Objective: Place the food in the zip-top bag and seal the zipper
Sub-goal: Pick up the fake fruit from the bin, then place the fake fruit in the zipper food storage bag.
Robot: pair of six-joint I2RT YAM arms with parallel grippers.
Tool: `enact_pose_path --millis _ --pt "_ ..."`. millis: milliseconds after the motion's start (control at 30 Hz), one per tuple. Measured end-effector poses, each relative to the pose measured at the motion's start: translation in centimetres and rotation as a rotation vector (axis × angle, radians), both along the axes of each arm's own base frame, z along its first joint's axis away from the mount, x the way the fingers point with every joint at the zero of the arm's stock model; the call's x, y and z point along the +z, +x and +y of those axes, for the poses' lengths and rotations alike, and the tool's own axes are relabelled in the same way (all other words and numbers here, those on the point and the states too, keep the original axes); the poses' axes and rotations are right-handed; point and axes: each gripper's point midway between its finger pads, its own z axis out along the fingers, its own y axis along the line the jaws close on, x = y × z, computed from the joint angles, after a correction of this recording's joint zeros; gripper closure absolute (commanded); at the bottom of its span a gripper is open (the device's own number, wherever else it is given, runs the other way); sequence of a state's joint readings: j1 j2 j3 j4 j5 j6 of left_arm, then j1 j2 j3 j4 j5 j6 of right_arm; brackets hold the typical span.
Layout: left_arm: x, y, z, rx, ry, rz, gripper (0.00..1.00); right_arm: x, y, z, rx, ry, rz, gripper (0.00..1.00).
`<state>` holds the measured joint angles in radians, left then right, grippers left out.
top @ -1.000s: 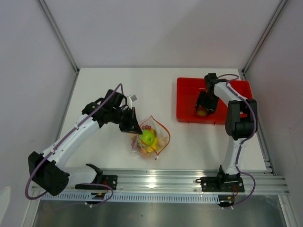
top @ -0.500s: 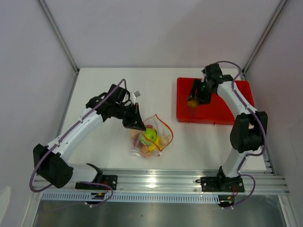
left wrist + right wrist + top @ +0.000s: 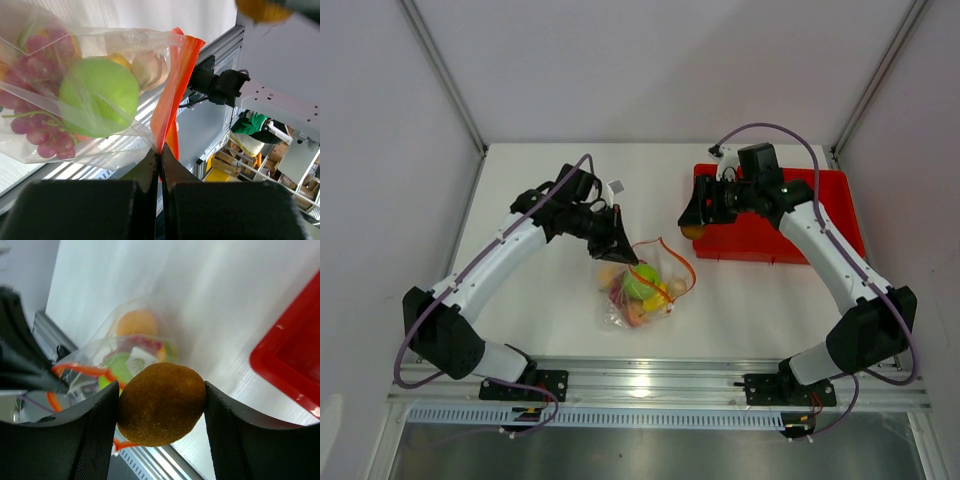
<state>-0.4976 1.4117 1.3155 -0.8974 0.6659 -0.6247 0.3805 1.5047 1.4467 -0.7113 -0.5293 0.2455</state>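
The clear zip-top bag (image 3: 645, 290) hangs lifted off the table's middle, holding a green apple (image 3: 99, 95), purple grapes (image 3: 37, 135) and yellow and orange fruit. My left gripper (image 3: 160, 152) is shut on the bag's orange-red zipper (image 3: 172, 95) at the mouth edge, and the mouth gapes open. My right gripper (image 3: 161, 412) is shut on a brown kiwi (image 3: 162, 404), carried in the air at the tray's left edge and right of the bag's mouth. In the top view that kiwi (image 3: 693, 231) shows just under the right gripper (image 3: 698, 215).
A red rectangular tray (image 3: 775, 235) lies at the back right of the white table. The metal rail (image 3: 650, 378) with both arm bases runs along the near edge. Angled frame posts flank the table.
My right gripper has lifted the kiwi out of the red tray and carried it left toward the bag. The left gripper has raised the bag and shifted it slightly right.
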Motion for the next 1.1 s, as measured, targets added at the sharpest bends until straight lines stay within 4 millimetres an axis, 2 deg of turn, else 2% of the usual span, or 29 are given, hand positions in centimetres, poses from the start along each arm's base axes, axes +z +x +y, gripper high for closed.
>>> enact_pose_path --millis 67,333,600,800,967,1000,1100 --pt "0.5 0.4 -0.2 0.000 -0.002 -0.003 0.99 0.6 -1.5 0.8 0.060 0.030 -0.029 0.94" --pt "1.4 1.2 -0.6 0.000 0.000 0.000 0.99 2.6 -5.3 3.1 0.243 0.131 -0.103 0.89" --pt "1.3 1.6 -0.9 0.000 0.003 0.010 0.99 2.8 -7.7 4.8 0.365 0.170 -0.106 0.87" --pt "1.4 1.5 -0.9 -0.003 -0.003 0.016 0.99 1.7 -9.1 6.5 0.448 0.164 -0.087 0.83" --pt "1.5 1.4 -1.0 -0.007 -0.009 0.020 0.99 -0.3 -9.3 7.6 0.482 0.137 -0.039 0.80" --pt "1.5 1.3 -1.0 -0.007 -0.009 0.020 0.99 -0.8 -9.1 7.7 0.480 0.126 -0.030 0.77" --pt "1.5 1.3 -1.0 -0.007 -0.008 0.021 0.99 -1.8 -8.4 7.9 0.466 0.090 -0.021 0.59"
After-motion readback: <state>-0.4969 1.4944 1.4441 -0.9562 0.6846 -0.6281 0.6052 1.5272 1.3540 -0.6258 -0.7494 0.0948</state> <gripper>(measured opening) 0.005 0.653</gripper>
